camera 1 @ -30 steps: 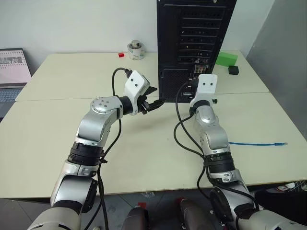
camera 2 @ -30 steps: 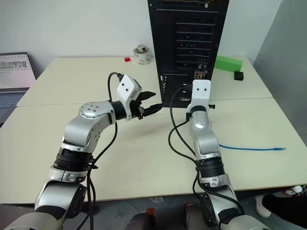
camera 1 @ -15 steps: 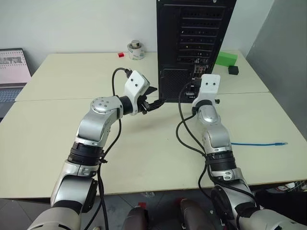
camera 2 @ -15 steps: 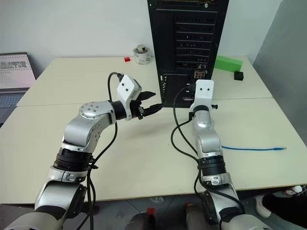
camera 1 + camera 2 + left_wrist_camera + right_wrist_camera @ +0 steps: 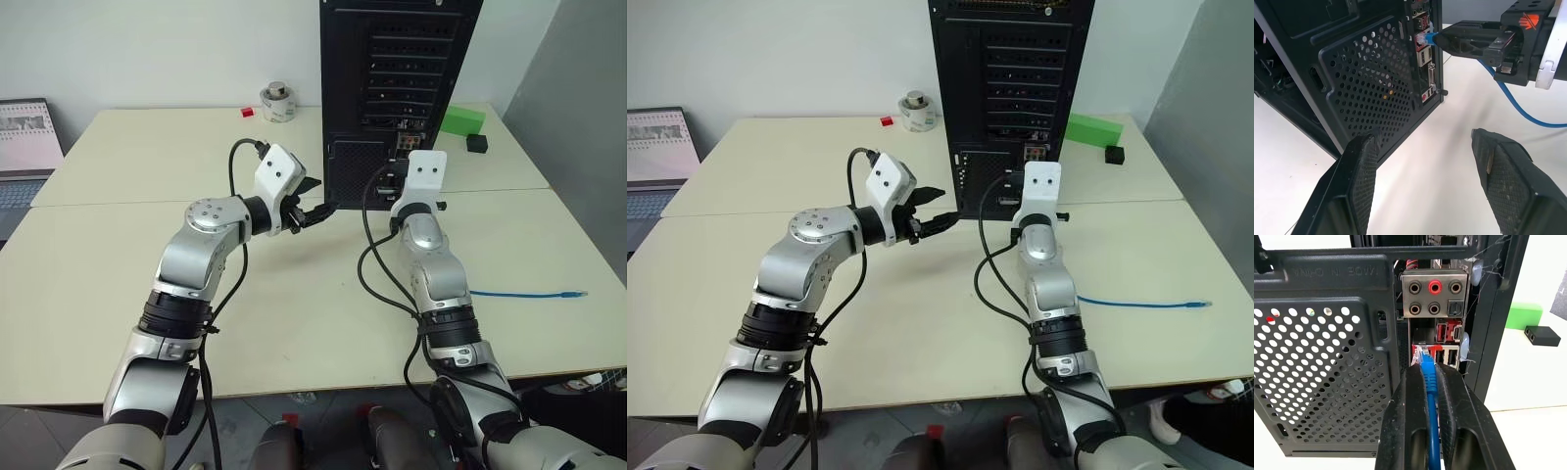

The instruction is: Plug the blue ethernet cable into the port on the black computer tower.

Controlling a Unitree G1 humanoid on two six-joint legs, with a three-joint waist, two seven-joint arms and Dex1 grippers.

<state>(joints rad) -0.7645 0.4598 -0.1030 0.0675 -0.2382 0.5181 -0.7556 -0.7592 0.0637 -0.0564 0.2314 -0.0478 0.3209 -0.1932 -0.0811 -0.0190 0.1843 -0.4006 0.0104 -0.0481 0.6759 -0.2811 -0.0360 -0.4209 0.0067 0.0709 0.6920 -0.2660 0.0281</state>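
The black computer tower (image 5: 392,88) stands upright at the back of the table, its rear panel facing me. My right gripper (image 5: 1426,372) is shut on the blue ethernet cable (image 5: 1429,387) just behind its clear plug (image 5: 1422,355). The plug's tip is up against the strip of ports (image 5: 1436,340); I cannot tell whether it is seated. The left wrist view shows the same plug (image 5: 1423,38) at the port strip. The rest of the cable trails over the table to the right (image 5: 529,293). My left gripper (image 5: 315,201) hovers open and empty by the tower's lower left corner, near the mesh vent (image 5: 1371,88).
A green block (image 5: 462,120) and a small black box (image 5: 477,143) lie right of the tower. A white round object (image 5: 278,103) and a small red piece (image 5: 248,112) sit behind on the left. A laptop (image 5: 24,137) is at the far left edge.
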